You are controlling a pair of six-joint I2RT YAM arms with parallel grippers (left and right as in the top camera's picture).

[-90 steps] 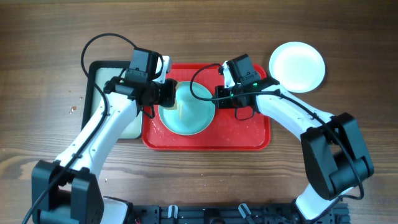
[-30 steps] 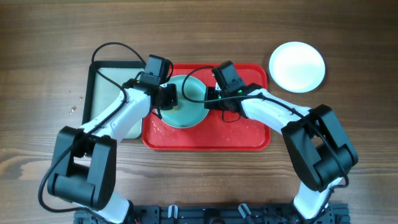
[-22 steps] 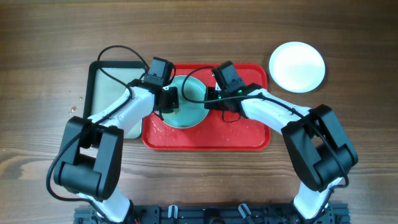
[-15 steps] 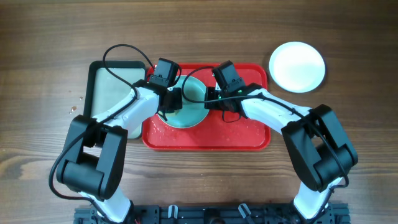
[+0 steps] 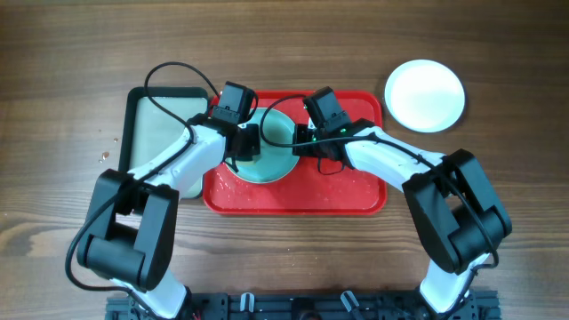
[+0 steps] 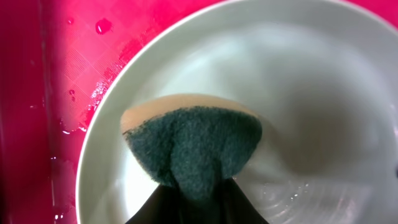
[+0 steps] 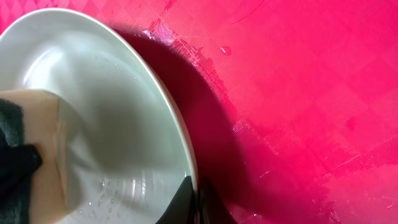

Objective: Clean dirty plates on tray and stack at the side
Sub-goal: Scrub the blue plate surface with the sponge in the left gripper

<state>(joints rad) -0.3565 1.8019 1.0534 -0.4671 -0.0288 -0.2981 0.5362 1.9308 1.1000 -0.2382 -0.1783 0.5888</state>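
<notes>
A pale aqua plate (image 5: 274,145) stands tilted on the red tray (image 5: 356,191). My right gripper (image 5: 299,145) is shut on its right rim; the wrist view shows the fingers (image 7: 196,202) pinching the plate's edge (image 7: 124,118) above the wet tray (image 7: 298,93). My left gripper (image 5: 245,142) is shut on a sponge with a green scouring face (image 6: 196,146) and presses it on the plate's inner face (image 6: 298,93). The sponge's tan side (image 7: 37,149) shows in the right wrist view. A white plate (image 5: 425,94) lies on the table at the far right. A second aqua plate is not seen.
A black-rimmed tray with a pale green inside (image 5: 160,133) lies left of the red tray, partly under my left arm. Water drops lie on the red tray (image 6: 102,26). The wood table (image 5: 284,44) lies all round.
My left gripper has moved down to the plate with the sponge. The right gripper has held the plate's rim in place over the last second.
</notes>
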